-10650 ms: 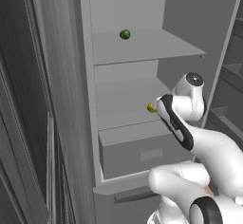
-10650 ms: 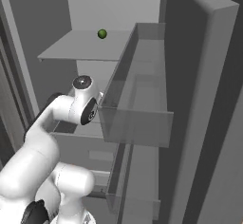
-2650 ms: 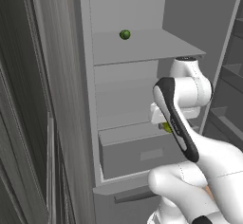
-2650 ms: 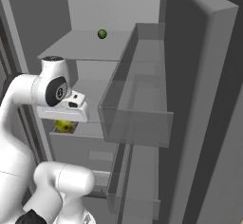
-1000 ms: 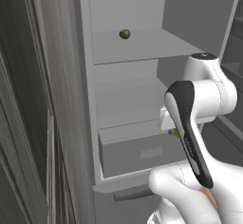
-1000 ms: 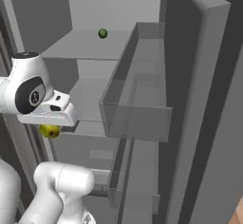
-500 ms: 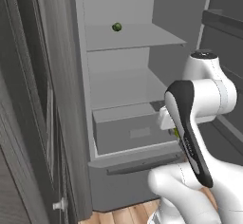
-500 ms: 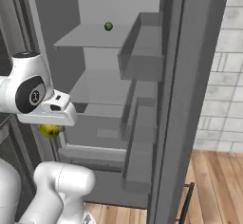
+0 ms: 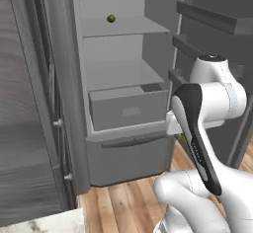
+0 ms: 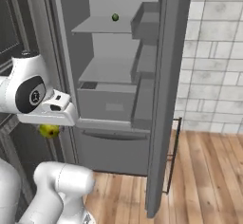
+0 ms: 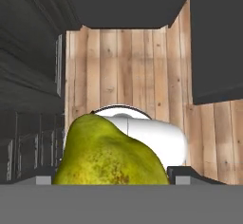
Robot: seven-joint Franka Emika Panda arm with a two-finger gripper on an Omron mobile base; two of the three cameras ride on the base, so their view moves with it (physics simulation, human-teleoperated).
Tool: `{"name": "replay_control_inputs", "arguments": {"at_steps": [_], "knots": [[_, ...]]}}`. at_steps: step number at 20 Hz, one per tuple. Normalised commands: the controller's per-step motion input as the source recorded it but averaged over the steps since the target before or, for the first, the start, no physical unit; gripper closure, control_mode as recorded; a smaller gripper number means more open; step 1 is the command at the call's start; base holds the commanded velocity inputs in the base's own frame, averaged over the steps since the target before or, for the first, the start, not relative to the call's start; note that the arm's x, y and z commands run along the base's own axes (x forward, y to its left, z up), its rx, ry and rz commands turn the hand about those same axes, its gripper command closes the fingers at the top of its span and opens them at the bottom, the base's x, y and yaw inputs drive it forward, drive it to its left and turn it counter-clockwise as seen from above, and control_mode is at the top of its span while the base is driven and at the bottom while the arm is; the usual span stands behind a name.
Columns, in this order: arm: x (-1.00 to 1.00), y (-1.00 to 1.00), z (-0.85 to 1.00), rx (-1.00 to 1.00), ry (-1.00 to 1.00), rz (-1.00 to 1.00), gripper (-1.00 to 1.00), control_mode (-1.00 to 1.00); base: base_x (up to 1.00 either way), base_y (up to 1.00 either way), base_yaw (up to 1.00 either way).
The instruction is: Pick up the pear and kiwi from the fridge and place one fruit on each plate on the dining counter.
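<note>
The pear (image 11: pixel 111 154) has a yellow-green skin, speckled brown, with a soft sheen. The fridge (image 9: pixel 123 108) is matt grey inside and out, with smooth flat shelves. The floor (image 10: pixel 204 171) is pale wood planks with visible grain. At 2 o'clock in the right base view, the wall (image 10: pixel 213 52) is light tile with grey grout.

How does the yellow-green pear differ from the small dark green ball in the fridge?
The pear is yellow-green and speckled; the dark green ball is plain dark green. The pear sits between the jaws of the gripper, outside the fridge; the ball rests on the upper shelf inside. Both are small.
</note>
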Motion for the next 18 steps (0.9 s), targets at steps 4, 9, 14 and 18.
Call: {"name": "replay_control_inputs", "arguments": {"at_steps": [4, 9, 14, 18], "knots": [[0.00, 0.00, 0.00, 0.00, 0.00, 0.00, 1.00, 1.00, -0.89, -0.44, -0.03], [0.00, 0.00, 0.00, 0.00, 0.00, 0.00, 1.00, 1.00, -0.56, -0.95, -0.33], [0.00, 0.00, 0.00, 0.00, 0.00, 0.00, 1.00, 1.00, -0.01, -1.00, -0.58], [0.00, 0.00, 0.00, 0.00, 0.00, 0.00, 1.00, 1.00, 0.00, -0.97, -0.68]]}}
